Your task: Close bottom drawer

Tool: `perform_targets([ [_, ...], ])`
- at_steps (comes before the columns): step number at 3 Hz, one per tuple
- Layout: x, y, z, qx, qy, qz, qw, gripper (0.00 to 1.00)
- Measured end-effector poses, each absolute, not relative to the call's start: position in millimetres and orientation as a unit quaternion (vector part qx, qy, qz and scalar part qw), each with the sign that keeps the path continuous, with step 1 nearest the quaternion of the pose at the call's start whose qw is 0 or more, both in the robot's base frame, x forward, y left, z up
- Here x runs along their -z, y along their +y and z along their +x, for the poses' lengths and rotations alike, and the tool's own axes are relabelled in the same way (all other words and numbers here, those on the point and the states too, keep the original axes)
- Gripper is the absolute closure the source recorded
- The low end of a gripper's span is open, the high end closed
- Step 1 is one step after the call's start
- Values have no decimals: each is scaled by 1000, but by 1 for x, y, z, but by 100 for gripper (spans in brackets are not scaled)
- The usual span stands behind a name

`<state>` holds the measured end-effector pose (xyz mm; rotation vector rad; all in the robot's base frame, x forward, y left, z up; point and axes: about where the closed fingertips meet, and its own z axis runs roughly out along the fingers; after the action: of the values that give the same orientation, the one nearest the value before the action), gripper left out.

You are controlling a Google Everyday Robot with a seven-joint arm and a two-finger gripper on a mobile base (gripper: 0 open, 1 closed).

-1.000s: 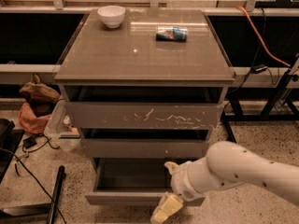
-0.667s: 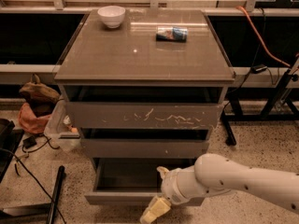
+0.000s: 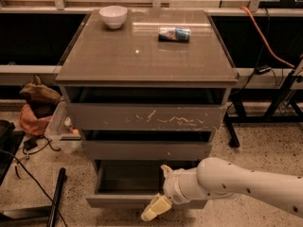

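Although the robot's white, rounded arm (image 3: 236,183) has swung leftward over the last second, carrying the cream-tipped gripper (image 3: 158,203) from the right part of the cabinet's lowest front toward its middle, the bottom drawer (image 3: 113,201) (the slim, plain grey-brown one with no handle) has not moved at all. It stands pulled well out from the base of the grey-brown, glass-topped cabinet (image 3: 142,60), with its empty dark interior open to view. Most of the shift came early in that second. Since then the gripper has barely moved, so the approach looks finished and the push itself not yet begun, and the whole closing travel is judged still to be done.

The gripper sits at the front of the cabinet, low down, against or just before the drawer's front panel. It is released, and real contact with the panel cannot be made out. The arm covers the right part of the drawer's front and its right corner, and runs off the picture's right edge. Above it, the wide scratched drawer (image 3: 142,117) and the middle drawer (image 3: 142,150) both stand slightly out from the cabinet body.
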<state>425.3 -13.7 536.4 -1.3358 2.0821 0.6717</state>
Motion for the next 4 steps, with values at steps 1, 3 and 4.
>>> perform_targets([
  [1, -514, -8, 433, -260, 778, -500, 279, 0],
  [3, -410, -22, 470, -255, 800, -466, 281, 0],
  [4, -347, -58, 484, -264, 824, -420, 275, 0],
])
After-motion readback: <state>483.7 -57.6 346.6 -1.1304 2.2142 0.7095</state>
